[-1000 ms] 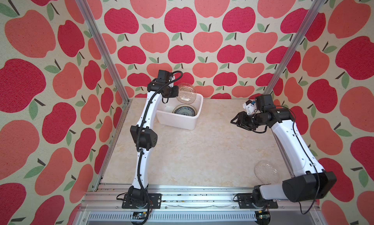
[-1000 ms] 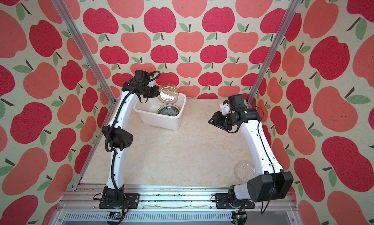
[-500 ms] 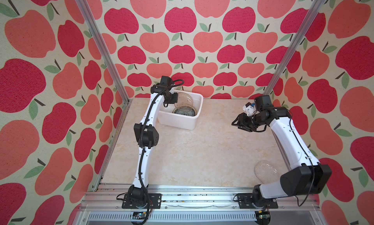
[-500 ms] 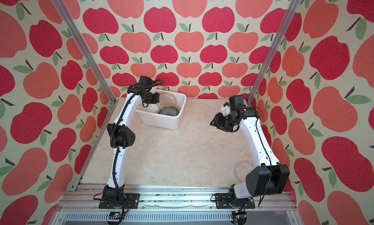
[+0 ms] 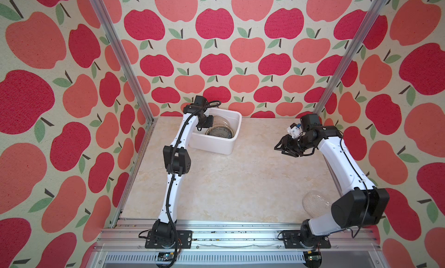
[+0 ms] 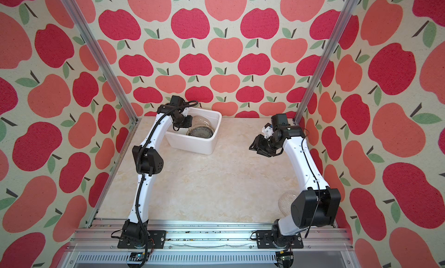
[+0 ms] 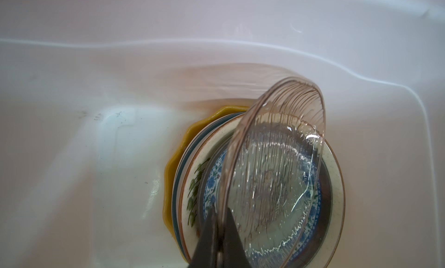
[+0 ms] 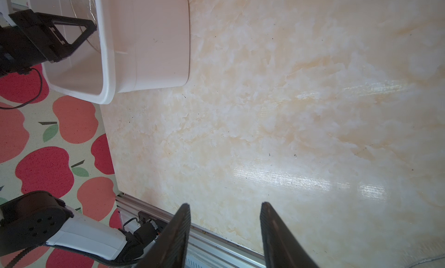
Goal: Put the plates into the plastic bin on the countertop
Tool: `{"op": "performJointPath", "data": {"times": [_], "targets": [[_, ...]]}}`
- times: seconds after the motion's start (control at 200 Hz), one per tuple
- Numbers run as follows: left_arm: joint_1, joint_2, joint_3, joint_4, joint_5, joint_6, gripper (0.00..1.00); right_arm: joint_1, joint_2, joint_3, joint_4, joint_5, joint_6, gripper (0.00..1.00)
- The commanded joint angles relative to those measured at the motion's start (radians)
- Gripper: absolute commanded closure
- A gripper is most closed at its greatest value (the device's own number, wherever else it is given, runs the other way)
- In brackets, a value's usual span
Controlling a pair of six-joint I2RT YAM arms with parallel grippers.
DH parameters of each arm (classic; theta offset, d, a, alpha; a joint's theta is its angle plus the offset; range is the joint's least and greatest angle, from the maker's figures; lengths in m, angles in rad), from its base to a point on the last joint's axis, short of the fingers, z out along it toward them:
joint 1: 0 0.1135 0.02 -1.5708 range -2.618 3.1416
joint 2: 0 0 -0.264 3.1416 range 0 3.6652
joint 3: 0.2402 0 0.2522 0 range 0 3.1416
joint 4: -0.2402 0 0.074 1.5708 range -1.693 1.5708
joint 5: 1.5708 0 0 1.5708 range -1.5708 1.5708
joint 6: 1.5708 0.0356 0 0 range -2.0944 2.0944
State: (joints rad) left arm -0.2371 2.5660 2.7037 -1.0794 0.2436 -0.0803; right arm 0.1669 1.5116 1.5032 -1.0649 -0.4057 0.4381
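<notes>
The white plastic bin stands at the back left of the countertop. Inside it lies a stack of plates: yellow scalloped at the bottom, cream with reeds and blue-patterned above. My left gripper is down in the bin, shut on the rim of a clear ribbed glass plate that tilts over the stack. My right gripper hangs open and empty above the countertop's right side. Another clear glass plate lies at the near right, partly hidden by the right arm.
Apple-patterned walls and aluminium posts close in the left, back and right sides. An aluminium rail with both arm bases runs along the front. In the right wrist view the bin shows at one edge of the bare marble surface.
My left gripper has come down from above the bin's rim into the bin, carrying the glass plate onto the stack. The right arm has barely shifted.
</notes>
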Motion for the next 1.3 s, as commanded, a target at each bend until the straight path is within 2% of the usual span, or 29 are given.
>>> {"op": "performJointPath", "data": {"times": [0.0,0.145,0.375,0.49,0.635,0.735,0.805,0.905,0.955,1.041,1.181,1.206,1.296], "targets": [[0.007,0.021,-0.007,0.009,0.004,0.009,0.79,-0.007,0.017,0.024,0.005,-0.017,-0.011,0.5],[0.013,0.031,-0.008,0.012,0.009,0.001,0.74,-0.007,0.028,0.035,0.004,-0.02,-0.01,0.5],[0.018,0.039,-0.014,0.011,0.018,-0.011,0.72,-0.009,0.038,0.063,-0.015,0.006,-0.015,0.49],[0.018,0.031,-0.015,0.015,0.026,-0.023,0.71,-0.02,0.041,0.078,-0.044,0.063,-0.016,0.45],[0.016,0.013,-0.025,0.028,0.059,-0.048,0.55,-0.062,0.035,0.075,-0.081,0.141,-0.015,0.42],[0.009,0.01,-0.03,0.023,0.069,-0.059,0.54,-0.104,0.02,0.058,-0.097,0.184,-0.006,0.4],[0.007,0.001,-0.03,0.021,0.069,-0.071,0.52,-0.131,0.005,0.04,-0.117,0.258,0.012,0.39],[-0.001,-0.026,-0.016,0.012,0.042,-0.081,0.41,-0.166,-0.021,-0.019,-0.159,0.432,0.066,0.33],[-0.011,-0.042,0.005,-0.004,0.01,-0.081,0.33,-0.188,-0.041,-0.066,-0.16,0.475,0.07,0.31],[-0.029,-0.077,0.029,-0.017,-0.026,-0.07,0.22,-0.217,-0.073,-0.156,-0.15,0.546,0.082,0.22],[-0.054,-0.134,0.046,-0.036,-0.069,-0.086,0.09,-0.277,-0.105,-0.29,-0.122,0.584,0.134,0.11],[-0.058,-0.144,0.047,-0.039,-0.075,-0.089,0.0,-0.29,-0.106,-0.31,-0.118,0.589,0.144,0.11],[-0.063,-0.179,0.047,-0.045,-0.101,-0.109,0.01,-0.344,-0.101,-0.351,-0.118,0.586,0.188,0.01]]}}
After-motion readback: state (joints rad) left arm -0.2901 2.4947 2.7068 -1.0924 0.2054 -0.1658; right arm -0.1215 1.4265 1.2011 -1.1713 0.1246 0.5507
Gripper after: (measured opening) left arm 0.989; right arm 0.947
